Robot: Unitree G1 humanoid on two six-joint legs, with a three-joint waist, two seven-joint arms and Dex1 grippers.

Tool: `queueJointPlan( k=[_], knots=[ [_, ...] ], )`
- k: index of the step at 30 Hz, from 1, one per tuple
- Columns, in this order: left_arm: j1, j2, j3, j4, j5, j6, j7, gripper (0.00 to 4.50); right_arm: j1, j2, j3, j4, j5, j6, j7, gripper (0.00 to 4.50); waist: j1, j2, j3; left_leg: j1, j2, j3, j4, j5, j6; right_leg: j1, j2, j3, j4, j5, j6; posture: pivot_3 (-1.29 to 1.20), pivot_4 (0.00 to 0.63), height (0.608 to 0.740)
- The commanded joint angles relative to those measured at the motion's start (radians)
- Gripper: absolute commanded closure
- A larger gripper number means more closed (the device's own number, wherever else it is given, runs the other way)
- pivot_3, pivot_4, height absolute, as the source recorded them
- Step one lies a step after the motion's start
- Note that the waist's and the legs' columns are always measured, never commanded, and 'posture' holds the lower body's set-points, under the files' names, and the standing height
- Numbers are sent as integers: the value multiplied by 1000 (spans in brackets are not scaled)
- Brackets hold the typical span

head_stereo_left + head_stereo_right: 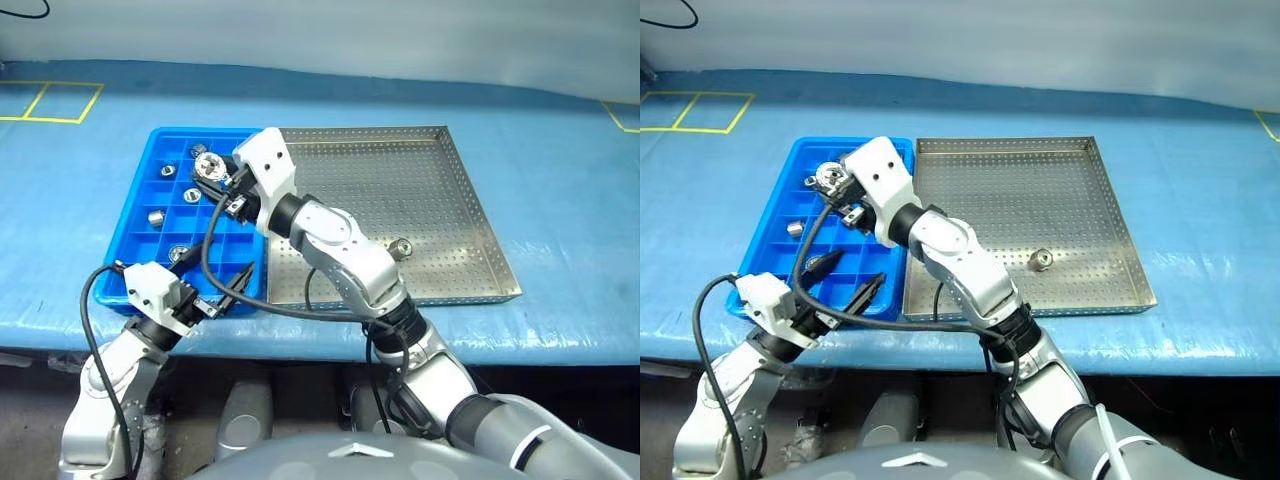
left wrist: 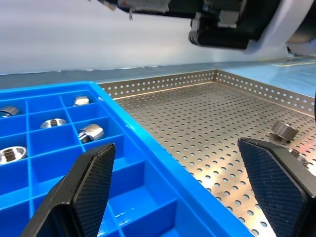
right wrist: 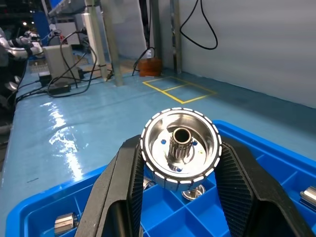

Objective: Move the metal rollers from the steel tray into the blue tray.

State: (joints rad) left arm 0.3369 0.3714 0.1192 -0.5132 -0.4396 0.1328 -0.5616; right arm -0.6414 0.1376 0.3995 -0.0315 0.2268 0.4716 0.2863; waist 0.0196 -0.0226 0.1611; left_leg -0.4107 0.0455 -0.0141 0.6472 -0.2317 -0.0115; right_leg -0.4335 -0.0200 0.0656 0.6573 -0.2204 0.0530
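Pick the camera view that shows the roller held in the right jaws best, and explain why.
The right wrist view: the held roller sits close up, its open face and central hub clear between the jaws. Both eye views show it small above the blue tray. The left wrist view misses it.

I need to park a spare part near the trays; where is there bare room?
The large perforated steel tray is nearly bare, with two small shiny metal rollers near its front edge. The blue table cover beyond its right rim is free. It is crowded over the bright blue gridded plastic tray, where the right gripper holds a roller.
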Motion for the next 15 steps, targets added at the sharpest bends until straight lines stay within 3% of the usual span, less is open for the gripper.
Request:
queueJointPlan(
  k=[1,7,15],
  knots=[
    [-19,-16,9,-31,32,42,86,124,0,71,-18,26,-10,-9,-38,2790,-1,0,0,0,0,0,0,0,0,0,0,0,0,0,0,163,150,740],
    [-68,-94,118,-25,51,16,251,124,-11,74,-9,54,-7,-24,-33,2790,2,0,0,0,0,0,0,0,0,0,0,0,0,0,0,211,150,740],
    [-33,-136,228,-86,85,-38,348,124,-69,104,-1,175,-3,-67,24,2790,25,-1,0,0,0,-1,0,0,0,1,0,-1,0,0,0,339,150,740]
  ],
)
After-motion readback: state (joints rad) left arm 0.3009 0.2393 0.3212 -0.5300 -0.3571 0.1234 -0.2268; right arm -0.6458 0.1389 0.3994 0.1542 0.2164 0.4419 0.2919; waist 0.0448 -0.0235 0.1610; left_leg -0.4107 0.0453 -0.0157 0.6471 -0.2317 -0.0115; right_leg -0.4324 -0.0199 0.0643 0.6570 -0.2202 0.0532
